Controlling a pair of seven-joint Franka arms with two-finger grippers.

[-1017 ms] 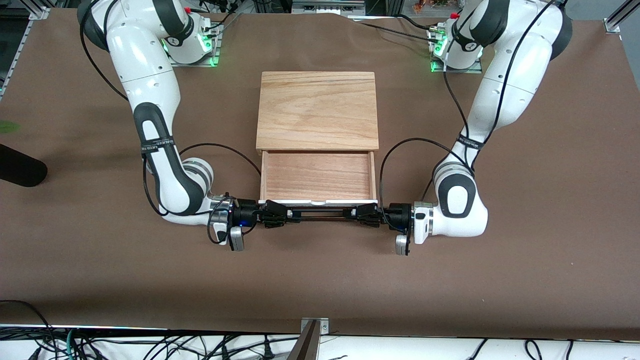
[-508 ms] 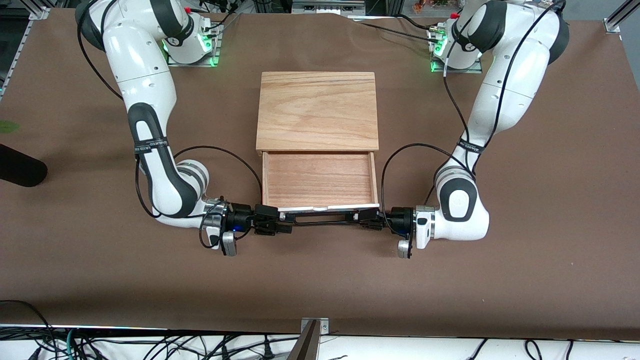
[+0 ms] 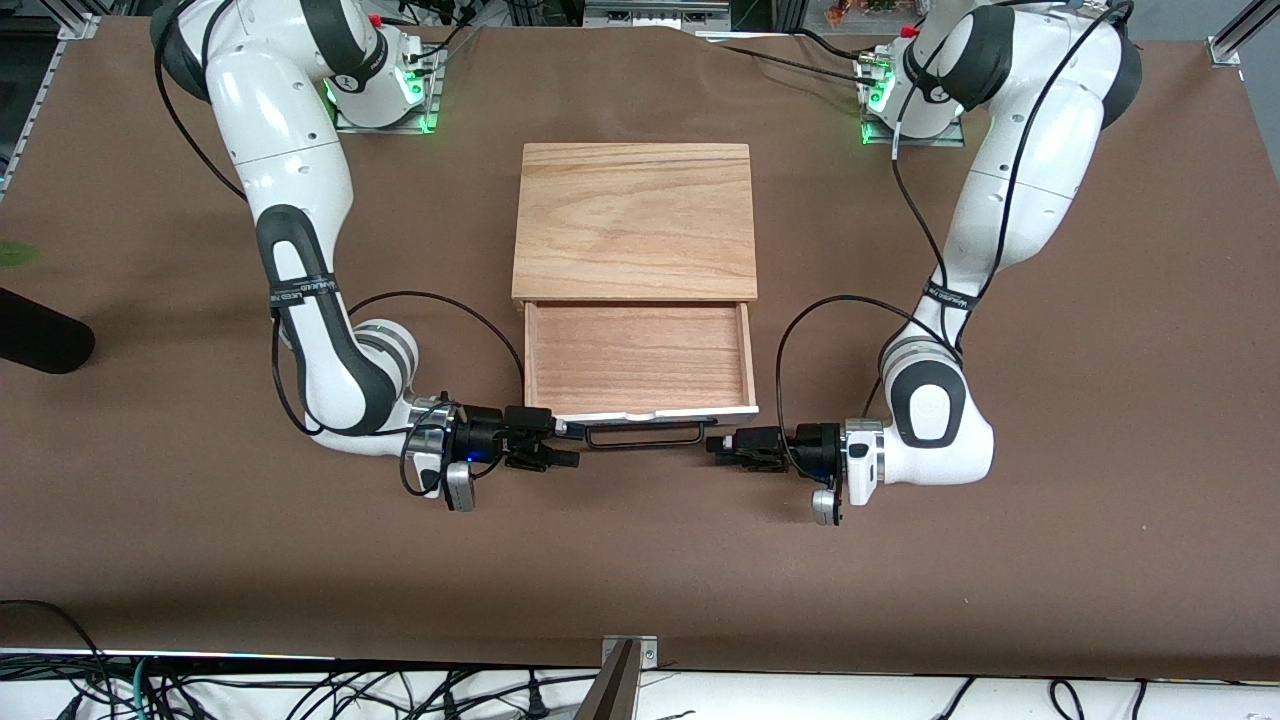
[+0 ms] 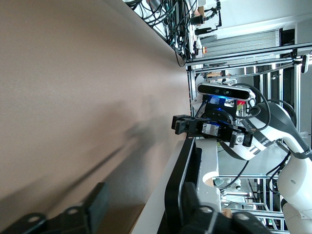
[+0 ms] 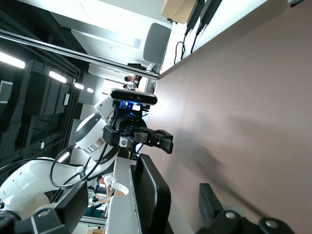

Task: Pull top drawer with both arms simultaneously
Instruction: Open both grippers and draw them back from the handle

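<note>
The top drawer (image 3: 638,355) stands pulled out of the light oak box (image 3: 635,220), showing its reddish-brown bottom. Its white front panel (image 3: 655,409) faces the front camera, with the black bar handle (image 3: 642,436) before it. My right gripper (image 3: 568,446) is open at the handle's end toward the right arm; the handle (image 5: 155,192) lies between its fingers (image 5: 208,200), untouched. My left gripper (image 3: 714,444) is open and just clear of the handle's other end. In the left wrist view the left gripper (image 4: 144,214) is spread beside the handle (image 4: 181,180).
The brown table top (image 3: 640,560) spreads all round the box. A dark object (image 3: 40,340) lies at the table's edge toward the right arm's end. Cables hang below the table's front edge (image 3: 300,690).
The drawer came out slightly farther. My left gripper let go of the handle and drew back toward the left arm's end. My right gripper stays at the handle's end.
</note>
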